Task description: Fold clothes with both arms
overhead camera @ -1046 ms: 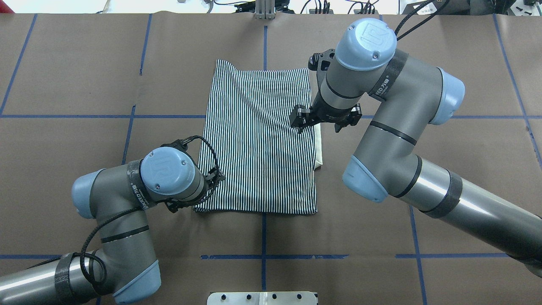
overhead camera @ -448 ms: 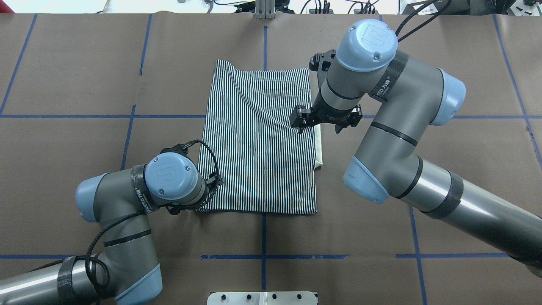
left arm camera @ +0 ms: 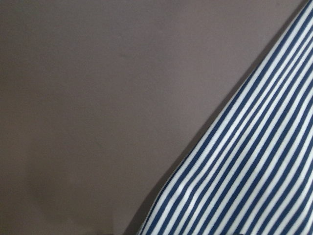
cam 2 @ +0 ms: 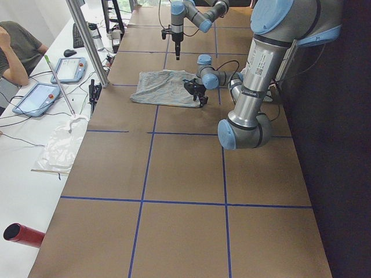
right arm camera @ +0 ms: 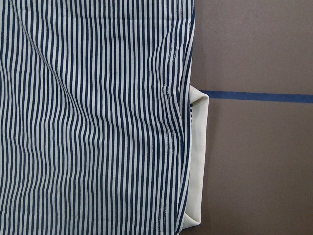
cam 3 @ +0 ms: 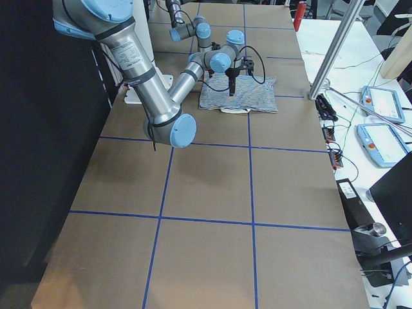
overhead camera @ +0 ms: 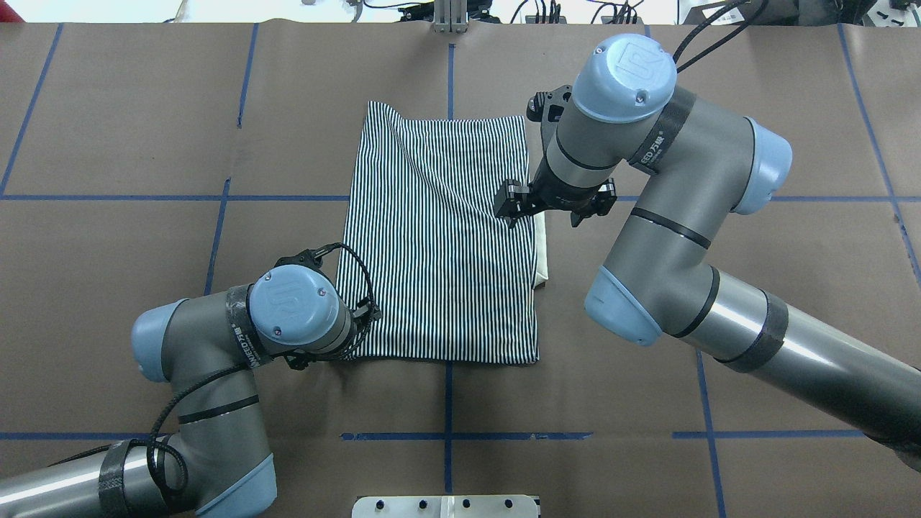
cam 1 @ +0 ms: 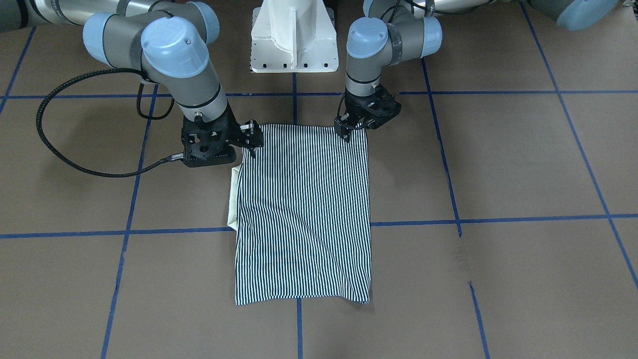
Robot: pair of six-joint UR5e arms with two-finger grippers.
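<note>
Navy-and-white striped polo shirt lies folded flat in a rectangle mid-table, on the brown paper-covered table with its blue tape grid. Its plain cream collar pokes out along the edge on the robot's right. We see the black two-finger left gripper low at the shirt's near-left corner. The black two-finger right gripper sits over the collar-side edge. The left jaws are mostly open, though we can't tell if they're closing; the right jaws are wide open, and neither one grips the shirt yet.

The shirt hides most of its collar; the left tool has no grip yet
</note>
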